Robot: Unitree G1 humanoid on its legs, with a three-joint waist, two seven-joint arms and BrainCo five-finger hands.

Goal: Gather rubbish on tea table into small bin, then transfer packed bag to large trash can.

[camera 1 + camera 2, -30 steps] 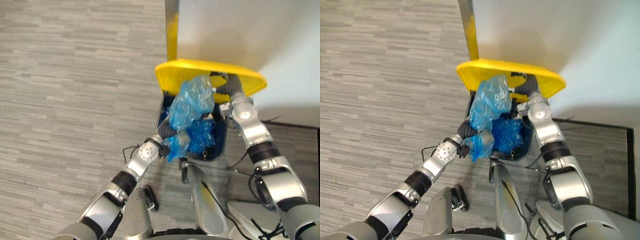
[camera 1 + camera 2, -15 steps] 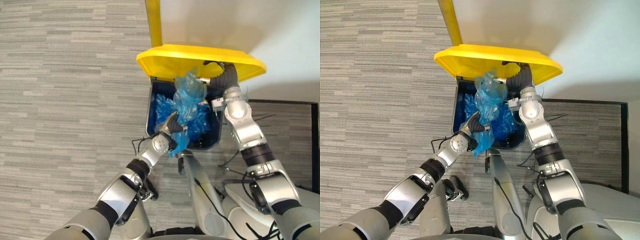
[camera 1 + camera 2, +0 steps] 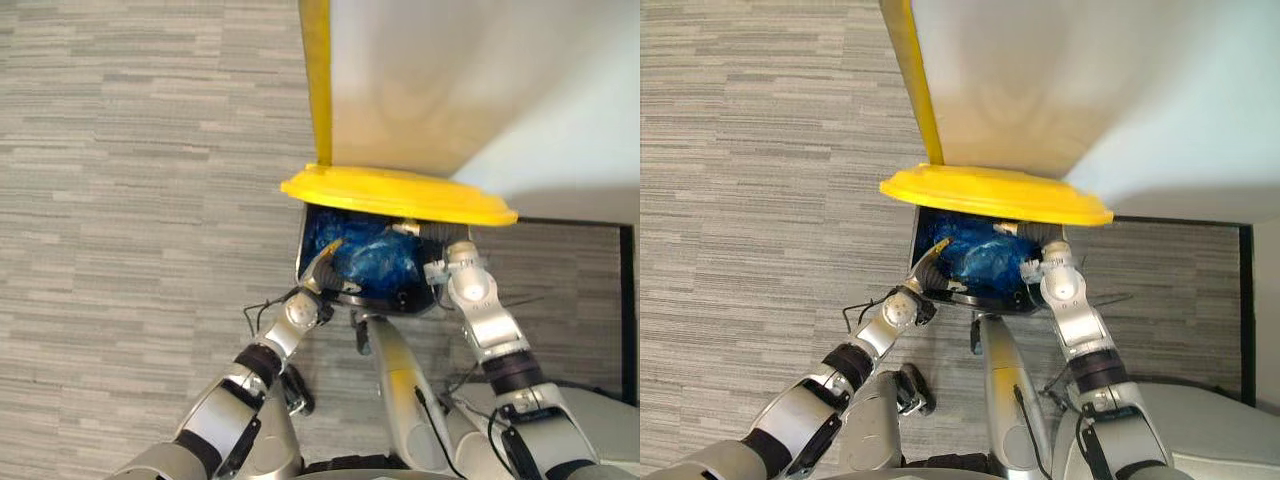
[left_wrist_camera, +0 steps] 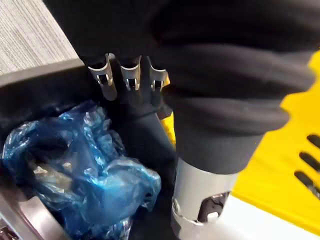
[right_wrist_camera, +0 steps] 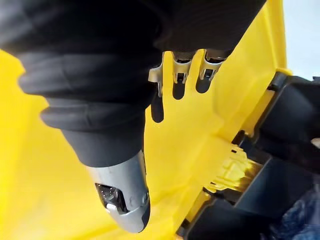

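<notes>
Now straight-fingered: left hand [image 4: 131,81] over bag [image 4: 85,175], right hand [image 5: 180,75] under lid [image 3: 400,195].

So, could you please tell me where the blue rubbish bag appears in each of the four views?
Left eye view: blue bag inside the dark bin, under the raised yellow lid.
Right eye view: bag likewise under the lid.
Left wrist view: bag in the bin past the left hand, lid alongside.
Right wrist view: a sliver of bag beyond the lid and bin rim.
Shared landmark: the yellow lid.
</notes>
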